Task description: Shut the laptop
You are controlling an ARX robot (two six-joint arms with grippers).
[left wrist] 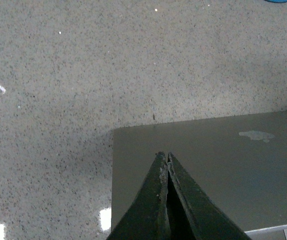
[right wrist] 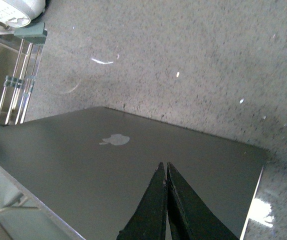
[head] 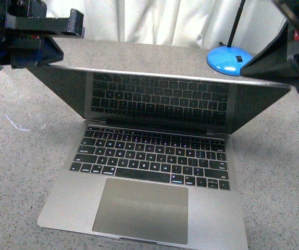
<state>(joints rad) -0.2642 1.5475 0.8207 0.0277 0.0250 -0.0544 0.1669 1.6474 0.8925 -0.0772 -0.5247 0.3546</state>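
Observation:
The silver-grey laptop (head: 66, 203) sits on the table with its base towards me. Its lid (head: 160, 73) leans well forward over the black keys, and the dark screen (head: 160, 99) mirrors the keyboard. My left gripper (head: 55, 54) is shut, its tip at the lid's left top corner. My right gripper (head: 248, 67) is shut at the right top corner. In the left wrist view the left gripper (left wrist: 164, 156) points onto the back of the lid (left wrist: 223, 170). In the right wrist view the right gripper (right wrist: 164, 166) lies over the lid (right wrist: 83, 165) below the apple logo (right wrist: 114, 140).
A blue lamp base (head: 228, 59) with a black stem (head: 237, 21) stands behind the lid's right end. White cloth (head: 154, 21) hangs at the back. A clear stand (right wrist: 18, 75) appears beyond the lid in the right wrist view. The speckled grey table (head: 14, 156) surrounds the laptop.

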